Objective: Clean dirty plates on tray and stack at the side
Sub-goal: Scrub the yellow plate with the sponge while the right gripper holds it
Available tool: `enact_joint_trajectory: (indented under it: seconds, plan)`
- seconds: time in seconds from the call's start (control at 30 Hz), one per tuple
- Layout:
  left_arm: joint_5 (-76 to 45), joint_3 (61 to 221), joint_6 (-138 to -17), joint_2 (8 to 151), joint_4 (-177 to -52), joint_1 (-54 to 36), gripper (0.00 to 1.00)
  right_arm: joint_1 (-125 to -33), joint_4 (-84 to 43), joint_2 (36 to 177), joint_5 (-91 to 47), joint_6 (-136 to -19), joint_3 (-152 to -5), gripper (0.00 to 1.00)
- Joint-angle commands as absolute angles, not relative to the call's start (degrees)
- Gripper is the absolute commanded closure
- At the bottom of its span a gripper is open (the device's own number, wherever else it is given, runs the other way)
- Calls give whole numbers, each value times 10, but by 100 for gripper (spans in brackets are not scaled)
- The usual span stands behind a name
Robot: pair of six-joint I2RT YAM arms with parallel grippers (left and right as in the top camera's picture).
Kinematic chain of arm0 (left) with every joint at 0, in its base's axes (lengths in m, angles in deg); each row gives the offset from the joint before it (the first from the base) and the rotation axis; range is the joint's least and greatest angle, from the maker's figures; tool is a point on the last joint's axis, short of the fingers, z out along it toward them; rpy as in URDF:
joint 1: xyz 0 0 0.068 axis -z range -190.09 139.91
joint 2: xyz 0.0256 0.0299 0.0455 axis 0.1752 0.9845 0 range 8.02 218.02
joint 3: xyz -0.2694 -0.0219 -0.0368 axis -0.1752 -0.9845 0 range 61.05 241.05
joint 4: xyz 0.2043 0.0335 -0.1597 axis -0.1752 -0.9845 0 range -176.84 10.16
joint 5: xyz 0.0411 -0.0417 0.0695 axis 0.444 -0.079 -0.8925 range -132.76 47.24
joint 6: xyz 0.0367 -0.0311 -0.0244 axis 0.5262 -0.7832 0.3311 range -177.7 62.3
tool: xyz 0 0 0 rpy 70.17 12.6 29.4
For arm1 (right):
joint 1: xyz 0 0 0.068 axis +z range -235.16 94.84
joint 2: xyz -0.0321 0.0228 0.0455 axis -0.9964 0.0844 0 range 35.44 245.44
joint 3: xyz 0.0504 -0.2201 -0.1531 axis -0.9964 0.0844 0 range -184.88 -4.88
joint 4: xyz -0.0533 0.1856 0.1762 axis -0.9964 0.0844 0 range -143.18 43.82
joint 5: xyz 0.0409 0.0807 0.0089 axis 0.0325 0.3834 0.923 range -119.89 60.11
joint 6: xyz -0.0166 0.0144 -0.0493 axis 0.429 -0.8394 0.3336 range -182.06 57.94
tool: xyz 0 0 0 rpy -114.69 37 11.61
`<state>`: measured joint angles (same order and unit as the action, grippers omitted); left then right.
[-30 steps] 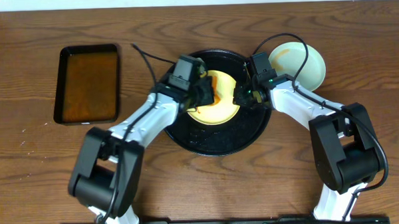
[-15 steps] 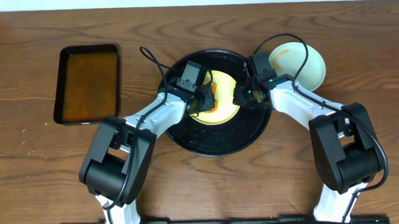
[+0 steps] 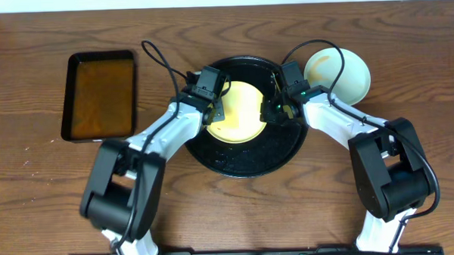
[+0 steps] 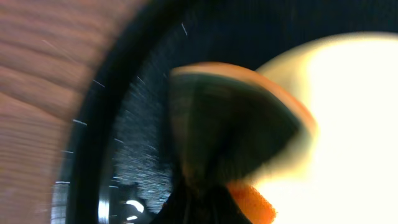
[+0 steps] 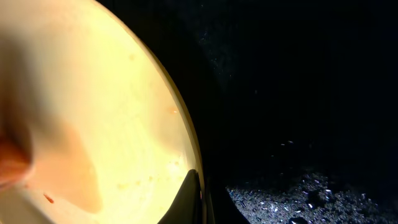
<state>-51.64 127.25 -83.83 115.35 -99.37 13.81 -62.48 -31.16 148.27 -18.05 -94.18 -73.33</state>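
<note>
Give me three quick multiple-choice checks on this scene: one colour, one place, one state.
1. The liquid in the rectangular tray is: A clear; B brown; C white.
2. The yellow plate lies: A on the round tray; B in the rectangular tray; C on bare table.
3. The pale plate beside the round tray is: A spotless; B upside down; C smeared.

Answers: 1 B, the overhead view shows brown liquid filling it. 2 A, the black rim rings it all round. 3 C, an orange streak marks its upper left.
</note>
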Motion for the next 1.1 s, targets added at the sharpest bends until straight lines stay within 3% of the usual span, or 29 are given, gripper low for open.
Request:
enact_joint_trajectory:
  seconds: [0.0, 0.37, 0.57, 0.83, 0.97, 1.07]
  plan:
    - [-541, 1274, -827, 1086, -980, 119, 93, -633, -302, 1493, -220, -946, -734, 98]
    - [-333, 1271, -924, 1161, -908, 124, 92, -633, -305, 1493, -220, -946, -734, 98]
    - [-315, 1271, -922, 1217, -904, 131, 92, -633, -303, 1493, -220, -946, -734, 98]
    - [-496, 1273, -888, 1167, -1025, 103, 93, -633, -300, 1493, -222, -946, -734, 98]
    - [-629, 1273, -866, 1072, -1059, 101, 93, -633, -300, 1493, -229, -946, -734, 99]
    - [-652, 1273, -853, 1007, -1059, 100, 93, -633, -300, 1493, -233, -946, -734, 98]
